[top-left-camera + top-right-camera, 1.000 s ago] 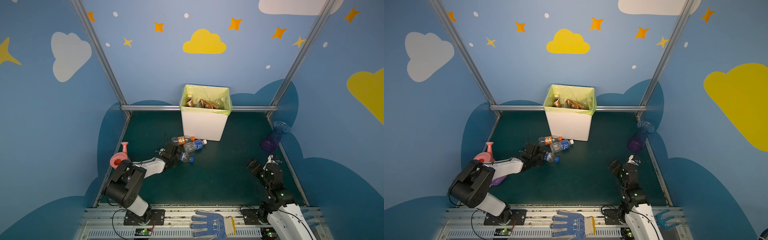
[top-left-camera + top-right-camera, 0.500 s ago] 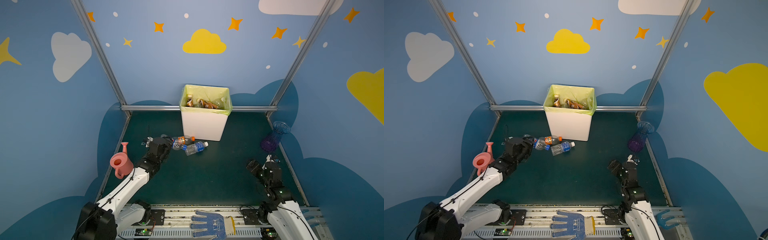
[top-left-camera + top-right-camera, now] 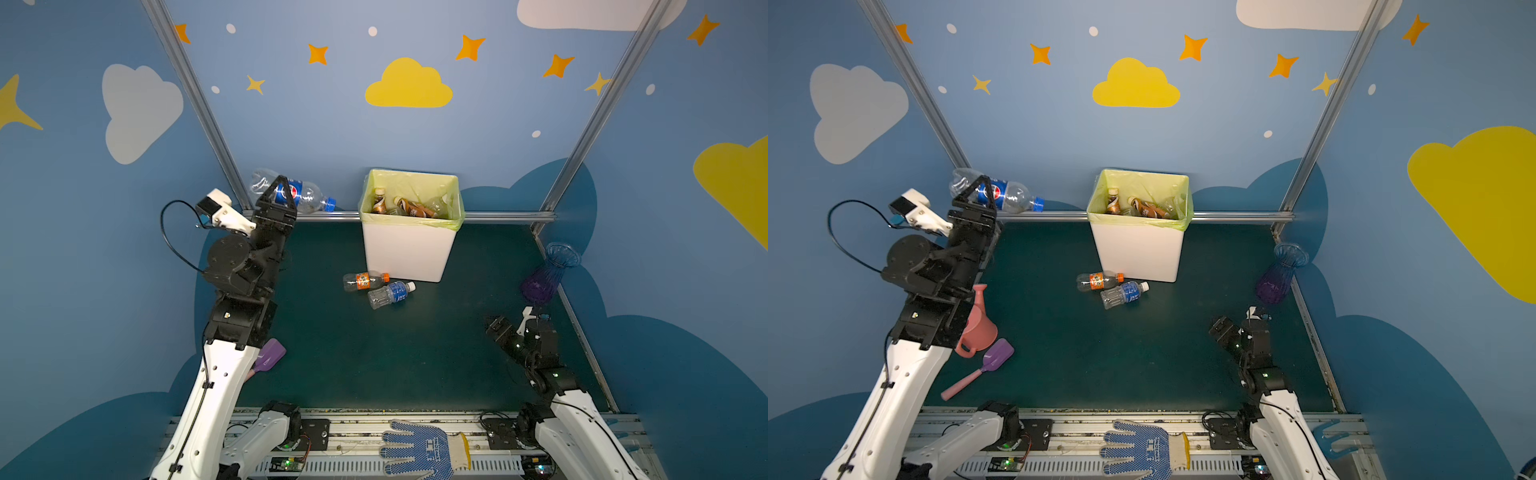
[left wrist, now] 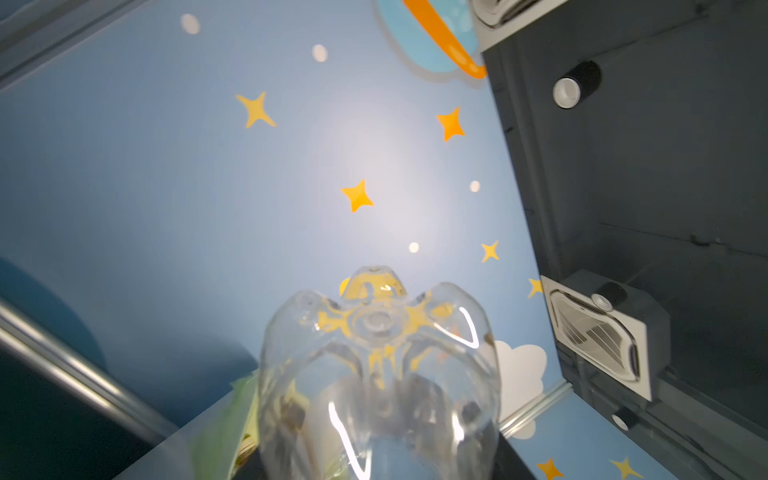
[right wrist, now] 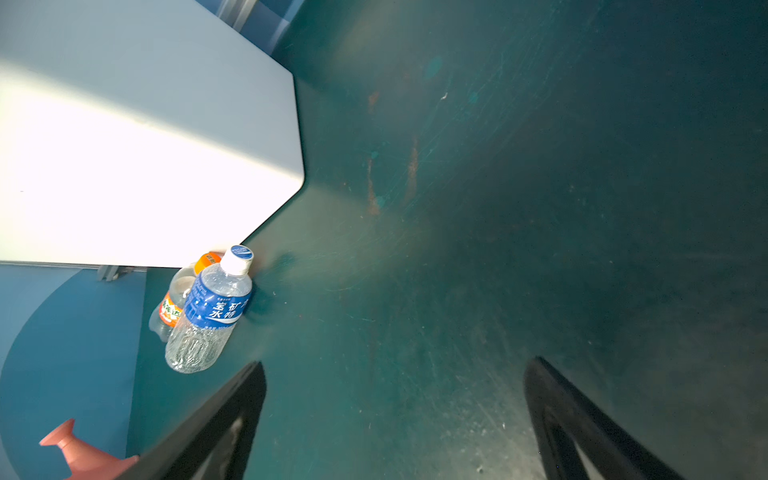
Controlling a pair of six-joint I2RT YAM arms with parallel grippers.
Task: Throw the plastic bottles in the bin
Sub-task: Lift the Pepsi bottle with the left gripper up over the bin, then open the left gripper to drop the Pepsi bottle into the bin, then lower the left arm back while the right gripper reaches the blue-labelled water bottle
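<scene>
"Much left to do?"

"Some. The left gripper (image 3: 281, 195) is clamped on a clear bottle (image 3: 309, 198), held high, left of the bin (image 3: 409, 253). An orange-capped bottle (image 3: 363, 281) and a white-capped bottle (image 3: 390, 293) lie on the surface (image 3: 374, 353) just beside it. Other bottles (image 3: 411, 206) sit inside. The right gripper (image 3: 513, 324) hangs apart, empty."

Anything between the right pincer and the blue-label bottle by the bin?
Nothing: only bare green mat lies between the right pincer and the blue-label bottle. Clearest in the right wrist view; both top views agree.
</scene>
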